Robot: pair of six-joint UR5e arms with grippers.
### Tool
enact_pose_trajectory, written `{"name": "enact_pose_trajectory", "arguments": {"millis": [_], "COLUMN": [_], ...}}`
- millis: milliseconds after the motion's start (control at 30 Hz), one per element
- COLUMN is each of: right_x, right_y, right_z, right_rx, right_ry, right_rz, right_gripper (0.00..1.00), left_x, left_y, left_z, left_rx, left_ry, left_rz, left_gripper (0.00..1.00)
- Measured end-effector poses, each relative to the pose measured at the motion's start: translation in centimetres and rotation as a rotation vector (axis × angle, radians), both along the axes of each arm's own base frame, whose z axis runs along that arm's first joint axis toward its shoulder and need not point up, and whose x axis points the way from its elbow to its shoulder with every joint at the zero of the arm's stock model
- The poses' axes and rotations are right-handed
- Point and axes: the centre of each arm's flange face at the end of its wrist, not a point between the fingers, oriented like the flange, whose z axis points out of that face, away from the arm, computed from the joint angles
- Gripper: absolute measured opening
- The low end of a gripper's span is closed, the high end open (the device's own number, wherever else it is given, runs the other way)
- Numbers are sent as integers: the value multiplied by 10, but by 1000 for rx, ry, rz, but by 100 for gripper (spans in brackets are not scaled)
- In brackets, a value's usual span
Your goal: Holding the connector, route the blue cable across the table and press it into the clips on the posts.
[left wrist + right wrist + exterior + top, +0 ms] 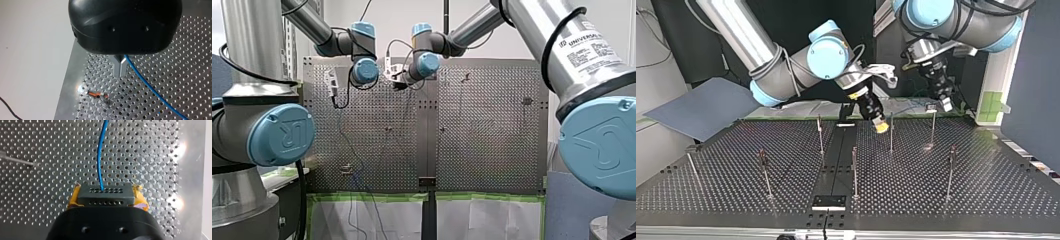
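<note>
My right gripper (105, 198) is shut on a dark perforated connector (105, 191), held between its yellow pads (74, 199). The blue cable (100, 157) leaves the connector and runs ahead over the perforated table. My left gripper (120, 74) has its metal fingers shut on the same blue cable (150, 90), which trails away beside them. Ahead of these fingers a small orange-marked clip (97, 94) sits on a post. In the top view my right gripper (880, 126) hangs near the table's middle and my left gripper (945, 103) next to a clip-topped post (932, 120).
Several thin upright posts (855, 172) stand spread over the perforated table (986, 190). A black plate (828, 201) lies on the centre seam. A blue-grey sheet (701, 107) leans at the top view's left. Green tape (372, 197) lines the table's edge in the front view.
</note>
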Motion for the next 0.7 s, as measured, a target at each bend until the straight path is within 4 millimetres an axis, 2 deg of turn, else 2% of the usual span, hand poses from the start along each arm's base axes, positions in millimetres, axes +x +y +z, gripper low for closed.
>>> {"name": "enact_pose_trajectory", "arguments": {"millis": [133,233,700], "right_x": [12,19,32], "right_y": [-4,-4,-14], "right_z": [-3,3,50], "right_rx": [2,-4,-56], "right_ry": [-3,-14,-84], "right_rz": [16,28,33], "right_gripper": [0,0,0], "left_x": [8,15,51], "left_y": [11,19,54], "left_z": [3,6,23], "left_rx": [28,43,56], "left_ry": [-1,-6,-40], "left_rz": [3,5,-4], "left_gripper": [0,0,0]}}
